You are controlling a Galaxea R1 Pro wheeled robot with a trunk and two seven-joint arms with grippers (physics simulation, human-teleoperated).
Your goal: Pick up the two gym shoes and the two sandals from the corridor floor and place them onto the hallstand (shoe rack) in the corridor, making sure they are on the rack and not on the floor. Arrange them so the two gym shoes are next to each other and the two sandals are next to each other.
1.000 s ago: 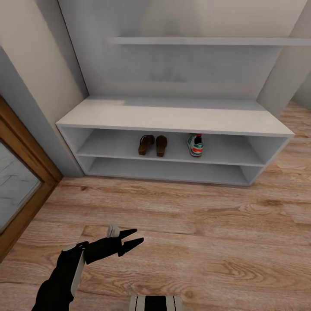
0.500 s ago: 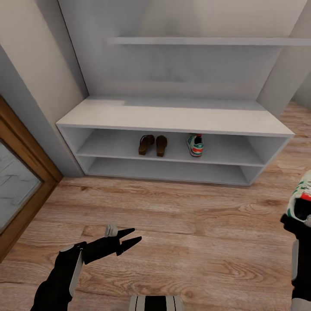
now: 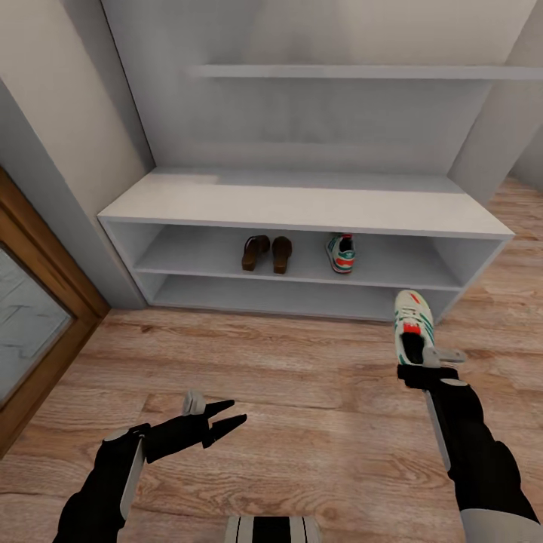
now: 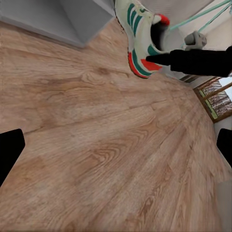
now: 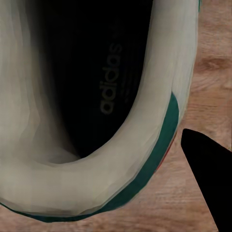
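The grey hallstand (image 3: 302, 204) stands against the wall ahead. On its upper shelf lie two brown sandals (image 3: 256, 253) (image 3: 282, 255) side by side, and to their right one white-and-green gym shoe (image 3: 342, 253). The second gym shoe (image 3: 412, 330) hangs above the corridor floor (image 3: 317, 392), in front of the rack's right end, with my right gripper (image 3: 417, 368) shut on its heel. Up close, its heel rim (image 5: 145, 130) sits beside one black finger (image 5: 208, 179). My left gripper (image 3: 230, 415) is open and low over the floor at the left, facing the held shoe (image 4: 140, 38).
A wooden door frame with a glass panel (image 3: 45, 317) lines the left side. A long wall shelf (image 3: 339, 72) hangs above the rack. The rack's lower shelf (image 3: 286, 298) holds nothing. My base (image 3: 271, 528) shows at the bottom edge.
My right arm has come in from the right edge carrying the gym shoe and moved left and forward toward the rack. The left arm has hardly moved.
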